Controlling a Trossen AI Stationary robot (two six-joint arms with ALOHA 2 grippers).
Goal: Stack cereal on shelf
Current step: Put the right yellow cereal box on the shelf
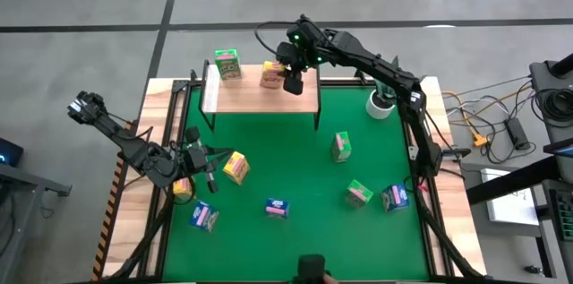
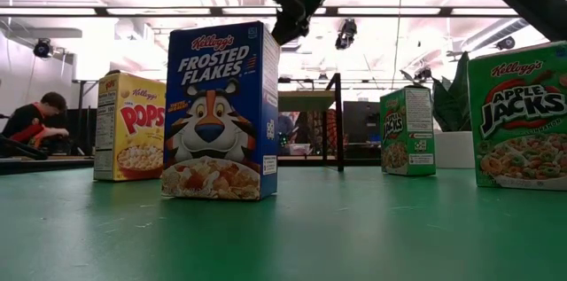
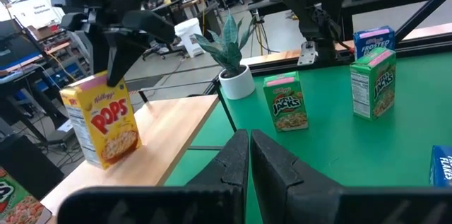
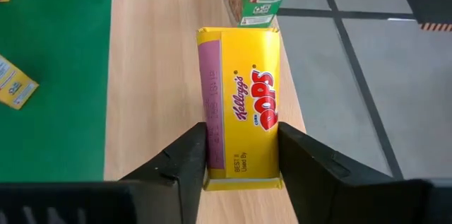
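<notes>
Yellow cereal box (image 4: 244, 104) stands on the shelf (image 4: 152, 75), grasped by the right tool (image 4: 240, 157); left tool (image 3: 248, 155) clenched, empty

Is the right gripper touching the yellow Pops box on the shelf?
Touching. In the right wrist view, the right gripper has both fingers pressed against the sides of the yellow Pops box on the shelf.
</notes>
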